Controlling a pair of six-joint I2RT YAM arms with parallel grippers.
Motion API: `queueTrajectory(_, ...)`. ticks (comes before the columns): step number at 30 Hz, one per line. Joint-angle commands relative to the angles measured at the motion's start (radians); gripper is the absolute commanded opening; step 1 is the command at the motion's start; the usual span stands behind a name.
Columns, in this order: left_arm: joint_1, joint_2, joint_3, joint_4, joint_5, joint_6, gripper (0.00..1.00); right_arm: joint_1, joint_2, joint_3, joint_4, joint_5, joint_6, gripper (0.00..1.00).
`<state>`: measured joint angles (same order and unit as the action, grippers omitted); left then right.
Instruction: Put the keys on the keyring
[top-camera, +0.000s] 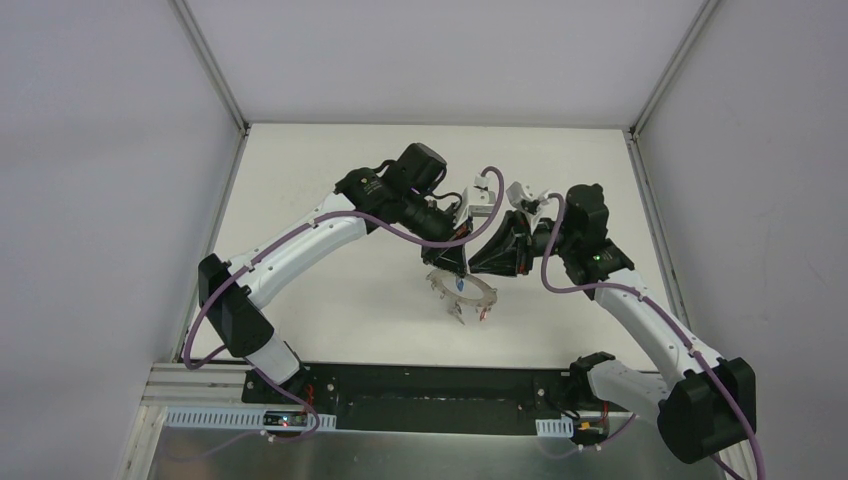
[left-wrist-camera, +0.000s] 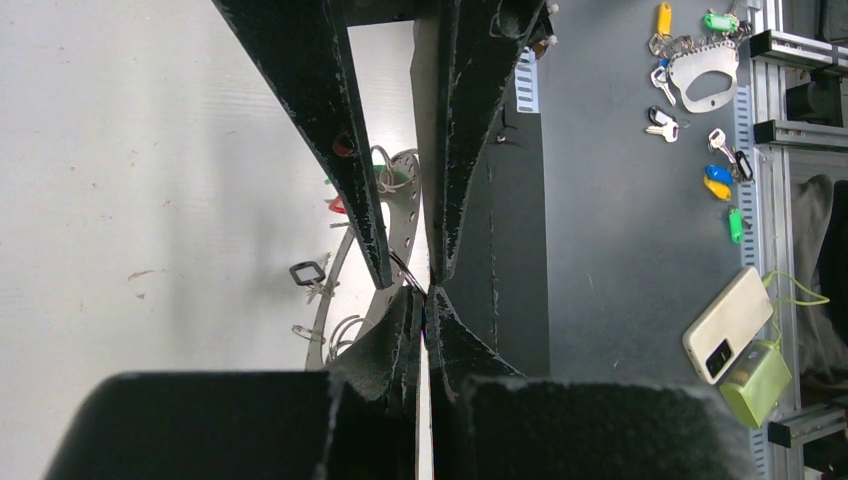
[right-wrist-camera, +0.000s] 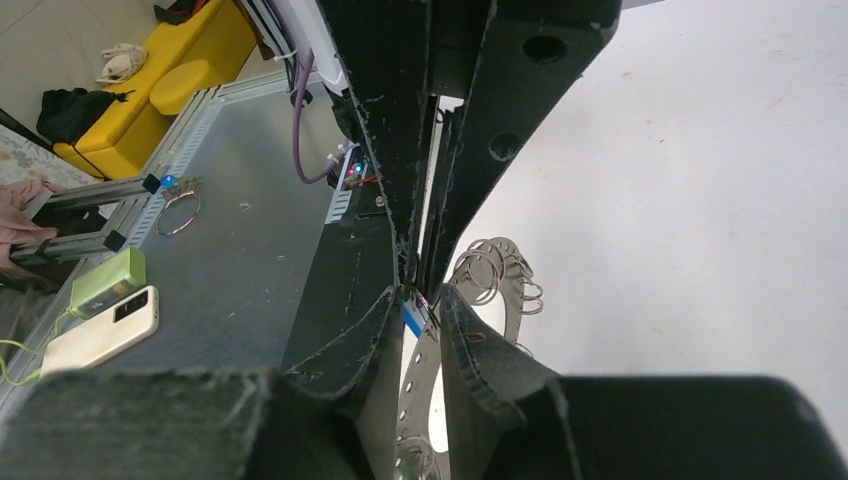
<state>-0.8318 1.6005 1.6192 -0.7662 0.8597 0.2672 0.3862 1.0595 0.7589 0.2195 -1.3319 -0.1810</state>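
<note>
Where the two arms meet near the middle of the white bench (top-camera: 330, 310), the left pincer (top-camera: 448, 266) has its tips pressed together right at a small blue tag (right-wrist-camera: 412, 320) — whether it truly pinches the tag's key cannot be told. The right pincer (top-camera: 482, 264) stands narrowly spread, one finger on each side of that tag, gripping nothing. Just below hangs the grey keyring (top-camera: 470, 298), with keys (left-wrist-camera: 307, 272) on black, red and green tags hanging from its rim loops. Likely trouble: the crowded fingertips could collide, the thin tag could twist or slip out, or a tug could drag the keyring and tangle the hung keys. No brand, label or writing is readable — the tags are too small.
</note>
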Motion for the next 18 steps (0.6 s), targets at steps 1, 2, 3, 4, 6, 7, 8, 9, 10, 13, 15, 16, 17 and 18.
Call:
queueTrajectory(1,-0.009,-0.014,0.05,0.004,0.037,0.024,0.0,0.01,0.001,0.041,-0.012,-0.03,-0.051,0.21)
queueTrajectory(2,-0.009,-0.014,0.049,0.004,0.034,0.025,0.0,0.01,0.003,0.042,-0.013,-0.03,-0.052,0.21)
queueTrajectory(3,-0.008,-0.014,0.05,0.002,0.034,0.025,0.0,0.011,0.003,0.043,-0.014,-0.031,-0.053,0.21)
queueTrajectory(4,-0.008,-0.015,0.05,0.002,0.033,0.024,0.0,0.012,0.004,0.042,-0.015,-0.031,-0.054,0.21)
queueTrajectory(6,-0.008,-0.016,0.05,0.002,0.032,0.023,0.0,0.015,0.005,0.043,-0.021,-0.032,-0.057,0.2)
queueTrajectory(7,-0.008,-0.015,0.05,0.002,0.032,0.024,0.0,0.015,0.007,0.044,-0.022,-0.032,-0.058,0.2)
queueTrajectory(8,-0.009,-0.016,0.051,0.002,0.033,0.023,0.0,0.016,0.007,0.044,-0.023,-0.032,-0.058,0.2)
queueTrajectory(9,-0.009,-0.015,0.051,0.002,0.033,0.024,0.0,0.017,0.007,0.044,-0.023,-0.03,-0.06,0.19)
queueTrajectory(10,-0.008,-0.016,0.051,0.002,0.032,0.023,0.0,0.017,0.008,0.045,-0.024,-0.03,-0.06,0.19)
queueTrajectory(13,-0.008,-0.015,0.051,0.002,0.031,0.024,0.0,0.02,0.007,0.046,-0.027,-0.031,-0.06,0.17)
queueTrajectory(15,-0.009,-0.014,0.051,0.003,0.031,0.024,0.0,0.021,0.008,0.046,-0.026,-0.032,-0.06,0.14)
queueTrajectory(16,-0.009,-0.013,0.052,0.003,0.031,0.024,0.0,0.022,0.008,0.046,-0.027,-0.032,-0.061,0.14)
queueTrajectory(17,-0.009,-0.012,0.053,0.003,0.03,0.023,0.0,0.023,0.008,0.046,-0.028,-0.032,-0.06,0.13)
queueTrajectory(18,-0.008,-0.012,0.053,0.002,0.03,0.023,0.0,0.022,0.008,0.046,-0.029,-0.034,-0.06,0.13)
